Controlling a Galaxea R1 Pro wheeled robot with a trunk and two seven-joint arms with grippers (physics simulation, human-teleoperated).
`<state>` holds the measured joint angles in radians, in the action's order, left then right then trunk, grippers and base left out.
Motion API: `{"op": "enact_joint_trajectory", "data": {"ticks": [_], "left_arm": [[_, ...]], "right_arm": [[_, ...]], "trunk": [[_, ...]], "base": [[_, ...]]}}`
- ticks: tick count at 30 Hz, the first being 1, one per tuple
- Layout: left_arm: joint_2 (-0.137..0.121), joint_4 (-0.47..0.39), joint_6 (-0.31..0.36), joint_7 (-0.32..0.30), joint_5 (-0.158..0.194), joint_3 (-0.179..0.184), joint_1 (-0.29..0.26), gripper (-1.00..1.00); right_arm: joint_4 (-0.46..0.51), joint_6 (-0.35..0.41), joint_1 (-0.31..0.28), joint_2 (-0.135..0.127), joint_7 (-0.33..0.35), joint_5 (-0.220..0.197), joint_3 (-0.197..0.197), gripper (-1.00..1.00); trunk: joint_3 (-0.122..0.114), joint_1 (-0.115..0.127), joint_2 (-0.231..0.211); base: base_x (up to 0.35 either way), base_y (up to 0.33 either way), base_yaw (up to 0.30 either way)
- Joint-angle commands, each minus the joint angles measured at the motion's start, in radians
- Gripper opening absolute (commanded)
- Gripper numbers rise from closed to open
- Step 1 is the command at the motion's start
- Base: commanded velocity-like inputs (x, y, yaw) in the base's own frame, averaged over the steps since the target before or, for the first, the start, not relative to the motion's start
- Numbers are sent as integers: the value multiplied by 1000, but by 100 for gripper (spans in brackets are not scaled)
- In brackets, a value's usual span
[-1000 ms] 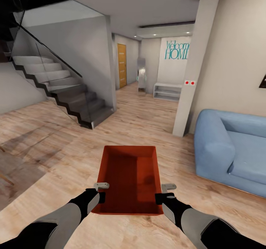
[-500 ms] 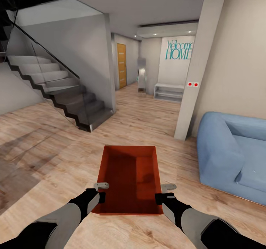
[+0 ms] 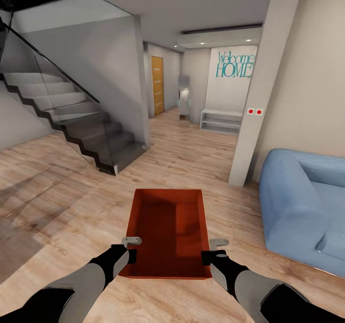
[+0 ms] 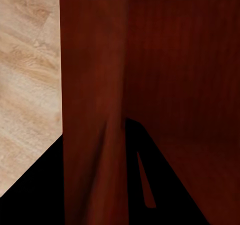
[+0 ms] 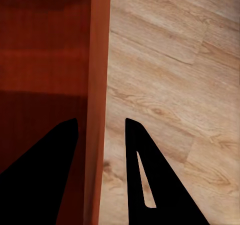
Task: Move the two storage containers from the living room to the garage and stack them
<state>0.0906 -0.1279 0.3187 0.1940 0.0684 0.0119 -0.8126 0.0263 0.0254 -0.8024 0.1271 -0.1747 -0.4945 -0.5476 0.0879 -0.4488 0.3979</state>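
The whole room has spread a little outward in the head view since a moment ago: the blue sofa (image 3: 306, 208) sits further out past the right gripper (image 3: 215, 248), the pillar (image 3: 261, 98) with its two red dots has drifted the same way, and the staircase's (image 3: 81, 121) lower steps sit further out beyond the left gripper (image 3: 130, 247). The storage container (image 3: 167, 232) keeps its place between the two arms, so I read this as the robot rolling forward with its load, not the load shifting. The carry looks steady, and the trip out of the living room is under way, with the garage part of the job not yet begun. Each gripper straddles a side wall of the red-orange bin near its closest end, one finger inside and one outside; in the right wrist view the rim (image 5: 97, 85) runs up between the two dark fingers, apparently pinched. The bin hangs above the wood-plank floor (image 3: 72, 208), open side up and empty. Straight ahead of the grippers a hallway opens toward a honey-wood door (image 3: 157, 84) and a white shelf (image 3: 220, 120) under a "Welcome HOME" sign (image 3: 235, 64). The pillar and sofa crowd the right gripper's side and the stair foot the left, so the passage between them is the likely pinch point.
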Motion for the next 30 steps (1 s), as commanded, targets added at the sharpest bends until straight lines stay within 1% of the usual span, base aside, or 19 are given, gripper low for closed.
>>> {"op": "enact_joint_trajectory", "data": {"ticks": [1, 30], "left_arm": [[-6, -6, 2, 17, -30, -10, -1, -100], [-6, -6, 2, 16, -30, -10, -2, -100]], "right_arm": [[1, 6, 0, 0, -2, -16, -18, -100], [1, 5, 0, -1, -2, -16, -18, -100]], "trunk": [[2, -1, 2], [2, -1, 2]], "base": [[321, 0, 0], [321, 0, 0]]}}
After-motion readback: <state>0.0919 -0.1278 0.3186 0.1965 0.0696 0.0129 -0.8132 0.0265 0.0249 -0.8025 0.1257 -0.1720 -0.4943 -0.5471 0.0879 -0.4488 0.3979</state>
